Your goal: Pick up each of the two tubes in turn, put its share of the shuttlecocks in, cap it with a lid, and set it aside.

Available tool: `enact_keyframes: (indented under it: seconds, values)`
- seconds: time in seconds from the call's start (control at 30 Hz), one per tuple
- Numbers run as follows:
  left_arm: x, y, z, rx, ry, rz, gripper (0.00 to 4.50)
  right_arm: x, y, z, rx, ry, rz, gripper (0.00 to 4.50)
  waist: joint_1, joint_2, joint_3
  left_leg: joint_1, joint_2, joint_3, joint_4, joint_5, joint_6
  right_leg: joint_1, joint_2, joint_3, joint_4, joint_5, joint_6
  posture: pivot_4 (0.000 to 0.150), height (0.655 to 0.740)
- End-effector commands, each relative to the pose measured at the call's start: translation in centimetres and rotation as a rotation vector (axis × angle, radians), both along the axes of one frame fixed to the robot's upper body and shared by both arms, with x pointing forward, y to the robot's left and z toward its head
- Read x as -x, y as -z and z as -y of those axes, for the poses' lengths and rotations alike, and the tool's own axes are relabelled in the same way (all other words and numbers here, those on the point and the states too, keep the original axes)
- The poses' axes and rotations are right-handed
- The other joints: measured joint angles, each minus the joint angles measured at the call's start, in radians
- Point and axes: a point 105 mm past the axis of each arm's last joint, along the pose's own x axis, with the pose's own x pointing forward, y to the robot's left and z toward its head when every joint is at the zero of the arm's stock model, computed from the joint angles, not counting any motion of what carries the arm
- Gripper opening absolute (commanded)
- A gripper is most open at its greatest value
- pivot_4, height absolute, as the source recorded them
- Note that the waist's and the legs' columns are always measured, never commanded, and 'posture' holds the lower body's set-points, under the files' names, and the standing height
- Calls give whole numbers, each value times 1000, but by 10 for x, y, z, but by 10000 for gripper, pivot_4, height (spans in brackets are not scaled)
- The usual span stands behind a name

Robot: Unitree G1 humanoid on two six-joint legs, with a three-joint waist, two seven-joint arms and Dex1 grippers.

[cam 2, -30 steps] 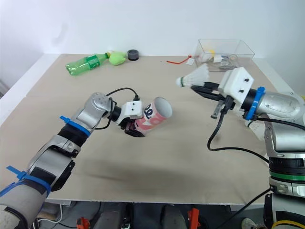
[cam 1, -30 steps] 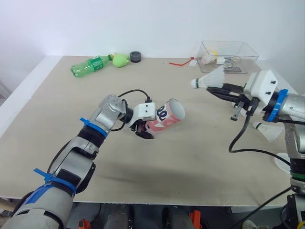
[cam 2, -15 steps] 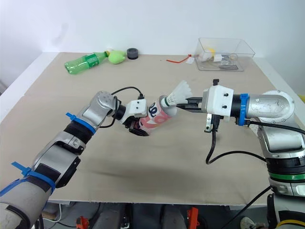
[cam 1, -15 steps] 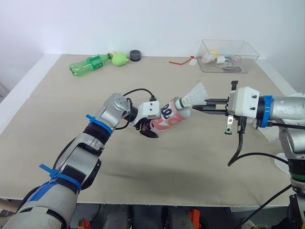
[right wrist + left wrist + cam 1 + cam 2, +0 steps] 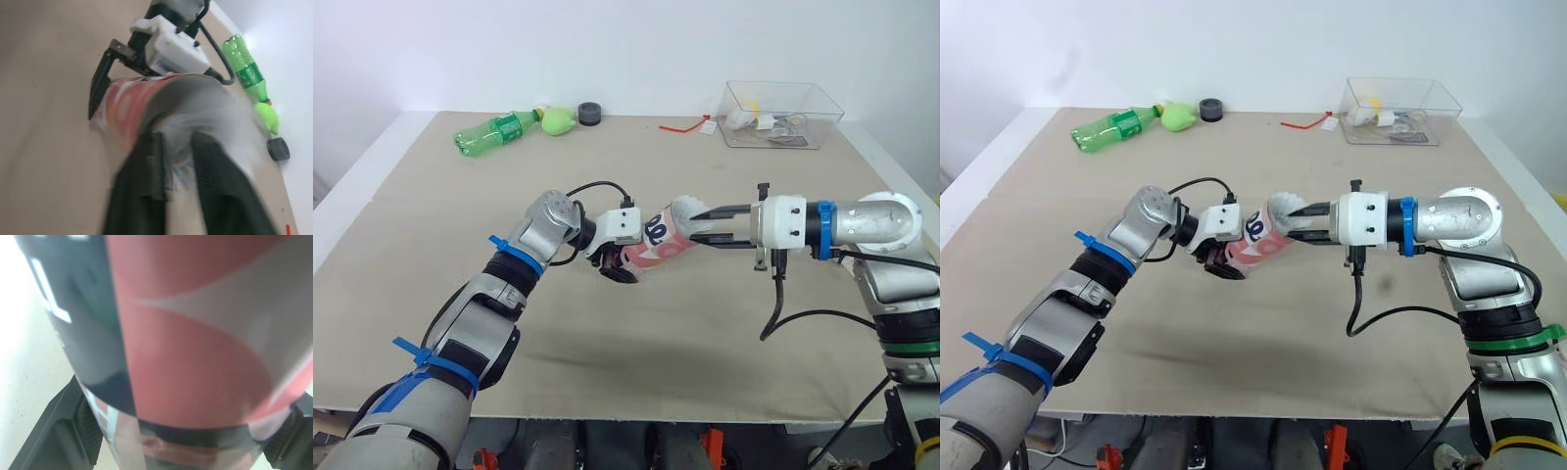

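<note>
the left gripper is clamped around one pink tube, held tilted over the table with its mouth toward the right gripper. one shuttlecock sits feathers-out in that mouth, and the right gripper's fingers are spread apart on either side of it. along the far edge lie one green bottle, one black cap and one clear box.
</note>
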Motion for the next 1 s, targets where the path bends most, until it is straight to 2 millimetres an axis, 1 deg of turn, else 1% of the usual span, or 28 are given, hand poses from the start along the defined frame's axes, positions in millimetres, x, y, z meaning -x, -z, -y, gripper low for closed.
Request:
enact_keyframes:
  seconds: [0.03,0.1,0.13,0.17,0.27,0.37,0.43,0.47,0.53,0.57,0.6,0.67,0.73,0.8,0.87,1.0]
  values:
    - [0,-7,0,16,0,17,36535,7,-19,-6,-65,-48,12,27029,0,0,0,0,0,0,0,0,0,0,0,0,0,0,0,1500,7400]
    - [1,-6,0,15,-2,14,36535,10,-25,-3,-116,-45,-15,35673,0,0,0,0,0,0,0,0,0,0,0,0,0,0,0,1500,7400]
    - [1,-6,-1,15,-3,14,36535,11,-30,-2,-151,-38,-34,40760,0,0,0,0,0,0,0,0,0,0,0,0,0,0,0,1500,7400]
    - [2,-6,-1,15,-3,13,36535,11,-36,2,-202,-21,-53,44552,-1,0,0,0,0,0,0,0,0,0,0,0,0,0,-1,1500,7400]
    - [2,-4,-1,16,-7,11,36535,6,-51,22,-345,74,-118,44552,-1,0,0,0,0,0,0,0,0,0,0,0,0,1,-1,1500,7400]
    - [2,-2,0,12,-8,12,36535,0,-57,51,-518,211,-207,44552,-1,0,0,0,0,0,1,0,0,0,0,-1,0,1,-2,1500,7400]
    - [3,-1,0,10,-5,13,36535,-5,-49,77,-616,344,-265,44552,0,0,0,0,1,0,1,0,0,1,-1,-1,0,1,-2,1500,7400]
    - [3,0,1,7,-3,15,36535,-7,-42,91,-664,427,-297,44552,0,0,0,0,1,-1,1,0,0,1,-1,-1,0,1,-2,1500,7400]
    - [5,-1,4,17,5,9,36535,-9,-28,125,-818,618,-292,44552,1,0,0,0,1,0,0,0,0,1,-1,0,0,1,-2,1500,7400]
    - [6,-1,5,22,7,6,36535,-8,-23,137,-877,686,-297,44552,2,0,0,0,1,-1,0,0,0,1,-1,-1,0,1,-3,1500,7400]
    - [7,-1,5,24,9,3,36535,-5,-16,154,-917,770,-259,44552,4,0,0,0,1,-1,0,0,0,1,0,-1,0,1,-3,1500,7400]
    - [8,0,6,25,12,0,36535,5,-5,179,-971,885,-208,44552,6,1,0,0,1,0,0,0,0,1,0,-1,1,1,-2,1500,7400]
    - [9,1,7,26,14,-3,36535,15,5,195,-1005,961,-183,44552,5,2,-1,0,0,0,0,0,0,0,0,0,1,1,-2,1500,7400]
    - [10,1,8,28,17,-6,36535,27,23,209,-966,1043,-184,44552,5,3,-1,1,0,1,0,0,0,0,0,1,1,1,-1,1500,7400]
    - [10,1,10,31,19,-8,36535,37,34,218,-941,1092,-189,44552,4,3,-1,1,0,0,0,0,0,1,0,1,1,1,1,1500,7400]
    - [12,1,13,39,26,-13,36535,50,45,223,-906,1121,-219,44552,4,3,-1,2,0,0,1,0,0,1,0,2,1,-2,6,1500,7400]
